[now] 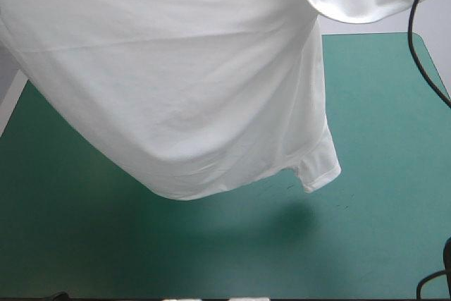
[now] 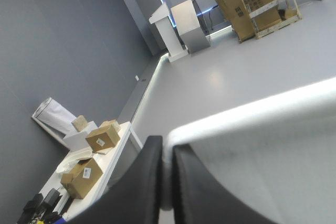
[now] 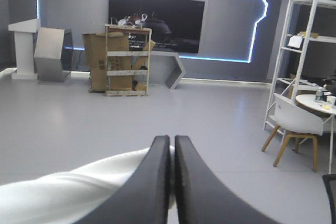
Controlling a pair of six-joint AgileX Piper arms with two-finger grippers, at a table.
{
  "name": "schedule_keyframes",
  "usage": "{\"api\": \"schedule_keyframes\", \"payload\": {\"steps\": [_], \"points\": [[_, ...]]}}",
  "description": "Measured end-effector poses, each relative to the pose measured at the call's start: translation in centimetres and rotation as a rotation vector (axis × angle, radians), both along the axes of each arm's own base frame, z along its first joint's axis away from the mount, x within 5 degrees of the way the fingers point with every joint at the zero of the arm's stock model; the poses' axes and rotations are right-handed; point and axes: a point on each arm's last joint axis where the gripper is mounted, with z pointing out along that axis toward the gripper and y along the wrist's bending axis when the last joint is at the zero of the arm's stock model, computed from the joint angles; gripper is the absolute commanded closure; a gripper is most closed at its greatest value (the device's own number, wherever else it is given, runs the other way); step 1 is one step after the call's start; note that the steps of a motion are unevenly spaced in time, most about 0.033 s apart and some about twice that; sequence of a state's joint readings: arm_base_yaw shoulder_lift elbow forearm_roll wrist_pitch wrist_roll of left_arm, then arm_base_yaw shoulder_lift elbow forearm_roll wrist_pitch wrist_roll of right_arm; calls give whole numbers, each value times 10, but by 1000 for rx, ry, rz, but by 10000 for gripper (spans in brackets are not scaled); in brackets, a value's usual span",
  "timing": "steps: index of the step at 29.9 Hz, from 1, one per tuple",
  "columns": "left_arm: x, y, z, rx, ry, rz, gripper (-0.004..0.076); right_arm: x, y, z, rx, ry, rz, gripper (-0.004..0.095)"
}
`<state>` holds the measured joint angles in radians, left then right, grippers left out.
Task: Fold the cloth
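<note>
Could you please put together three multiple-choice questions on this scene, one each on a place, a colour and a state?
1. Where is the T-shirt?
A. Lying spread flat
B. Held up in the air, hanging down
C. Folded into a small bundle

2. What colour is the table cover?
A. Teal-green
B. Red
C. Yellow

3. What state is the left hand in?
A. Wide open, holding nothing
B. Shut on a brown box
C. Shut on the T-shirt

Answers:
1 B, as the high view shows the T-shirt draping down with its shadow on the table cover below.
2 A, as the bare surface around the T-shirt is teal-green.
3 C, as the left wrist view shows the black fingers all but meeting, with white fabric between them.
</note>
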<state>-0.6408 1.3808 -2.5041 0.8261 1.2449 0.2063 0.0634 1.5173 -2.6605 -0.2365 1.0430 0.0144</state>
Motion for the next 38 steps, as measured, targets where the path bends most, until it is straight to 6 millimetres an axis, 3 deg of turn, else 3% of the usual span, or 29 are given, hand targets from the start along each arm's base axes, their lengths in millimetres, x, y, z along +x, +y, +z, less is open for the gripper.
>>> {"api": "schedule_keyframes", "payload": {"steps": [3, 7, 11, 15, 21, 26, 28, 30, 33, 35, 38], "points": [[23, -15, -8, 47, 47, 22, 705, 24, 5, -9, 8, 48, 39, 925], [71, -51, -34, 129, 163, 27, 705, 65, 12, -26, 24, 130, 89, 925], [132, -87, -78, 187, 323, 30, 704, 110, 17, -50, 35, 221, 116, 925], [192, -100, -130, 160, 506, 14, 704, 168, 22, -90, 36, 359, 125, 925], [268, -68, -200, 47, 726, 60, 705, 258, 34, -176, 40, 591, 187, 925], [307, -41, -241, 5, 787, 129, 703, 308, 43, -242, 85, 718, 244, 898], [321, -33, -256, -4, 799, 149, 678, 324, 46, -266, 95, 749, 263, 811], [334, -27, -271, -15, 802, 162, 606, 336, 49, -284, 102, 758, 287, 660], [348, -20, -290, -33, 810, 172, 434, 350, 53, -305, 112, 752, 324, 336], [355, -16, -301, -60, 814, 180, 269, 356, 55, -313, 130, 744, 342, 161], [364, -8, -315, -87, 823, 197, 90, 358, 57, -317, 139, 744, 354, 110]]}}
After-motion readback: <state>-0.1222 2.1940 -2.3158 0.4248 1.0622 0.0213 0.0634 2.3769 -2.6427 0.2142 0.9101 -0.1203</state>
